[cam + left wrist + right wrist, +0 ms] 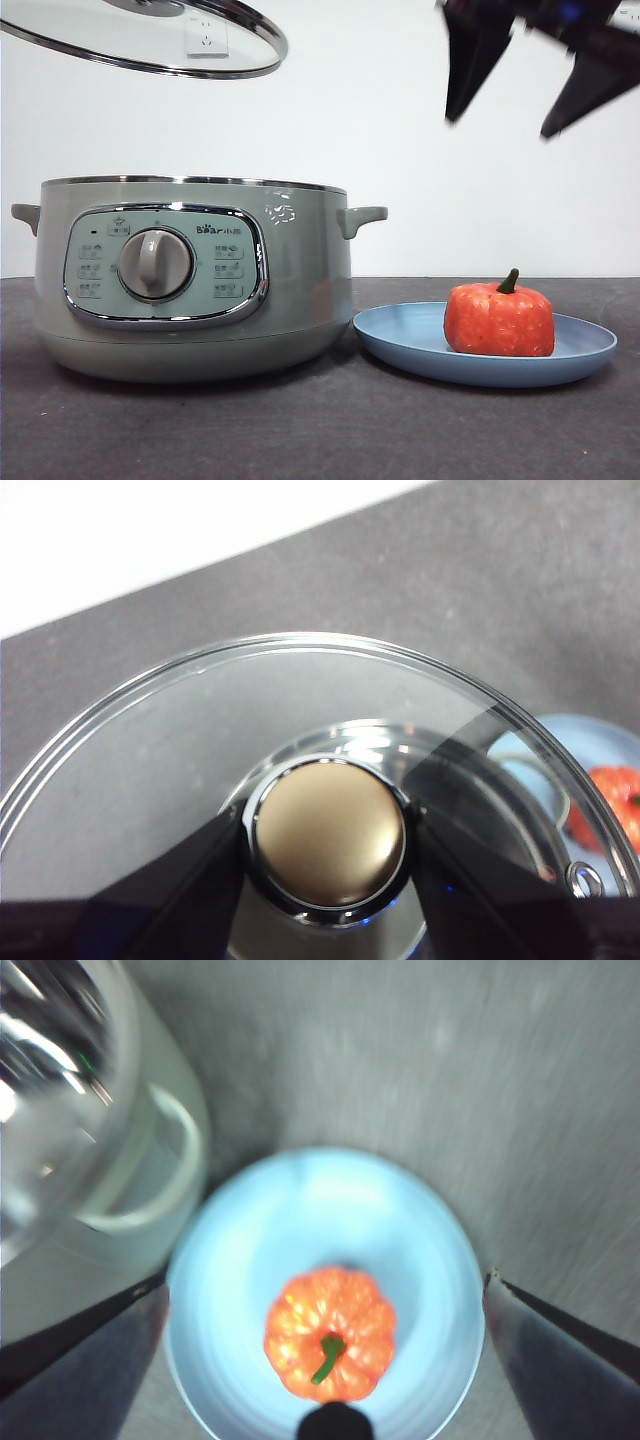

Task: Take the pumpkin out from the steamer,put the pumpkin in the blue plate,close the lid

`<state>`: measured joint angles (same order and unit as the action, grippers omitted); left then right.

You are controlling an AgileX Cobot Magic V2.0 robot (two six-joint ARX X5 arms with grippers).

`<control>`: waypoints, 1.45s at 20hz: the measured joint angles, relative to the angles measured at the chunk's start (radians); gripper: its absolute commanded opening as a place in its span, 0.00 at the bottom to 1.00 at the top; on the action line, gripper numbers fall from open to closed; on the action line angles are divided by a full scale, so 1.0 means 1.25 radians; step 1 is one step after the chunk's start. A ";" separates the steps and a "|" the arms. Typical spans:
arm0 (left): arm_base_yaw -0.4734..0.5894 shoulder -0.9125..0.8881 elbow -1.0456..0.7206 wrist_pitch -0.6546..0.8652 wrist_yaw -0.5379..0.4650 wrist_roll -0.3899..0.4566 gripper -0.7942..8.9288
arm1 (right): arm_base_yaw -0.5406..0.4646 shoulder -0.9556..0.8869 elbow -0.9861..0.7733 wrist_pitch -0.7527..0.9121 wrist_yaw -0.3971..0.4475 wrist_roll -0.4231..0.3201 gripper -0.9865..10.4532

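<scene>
The orange-red pumpkin (499,318) with its green stem rests on the blue plate (400,340), to the right of the sage-green steamer (190,275). High above the plate my right gripper (510,115) hangs open and holds nothing; its wrist view looks straight down on the pumpkin (330,1345) and the plate (320,1210). The glass lid (150,35) floats tilted above the steamer's left side. My left gripper (327,845) is shut on the lid's knob (330,830), and through the glass lid (150,740) the pumpkin (610,805) shows faintly.
The steamer stands open, its right side handle (362,217) close to the plate's rim. Dark grey tabletop (320,430) stretches in front of both, with a white wall behind.
</scene>
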<state>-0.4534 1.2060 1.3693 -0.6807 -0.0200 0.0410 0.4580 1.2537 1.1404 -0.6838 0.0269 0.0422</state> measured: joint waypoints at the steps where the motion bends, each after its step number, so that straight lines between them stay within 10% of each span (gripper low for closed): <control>1: -0.004 0.000 -0.022 0.029 0.001 -0.006 0.07 | 0.000 -0.029 0.000 0.000 0.000 0.002 0.56; 11: -0.017 0.008 -0.226 0.237 0.029 -0.080 0.07 | 0.000 -0.263 0.000 -0.050 0.000 0.042 0.55; 29: -0.024 0.125 -0.232 0.258 0.060 -0.084 0.07 | 0.000 -0.322 0.000 -0.076 0.002 0.045 0.55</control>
<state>-0.4839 1.3628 1.0790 -0.3580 0.0551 -0.0643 0.4580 0.8509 1.1404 -0.7788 0.0296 0.0982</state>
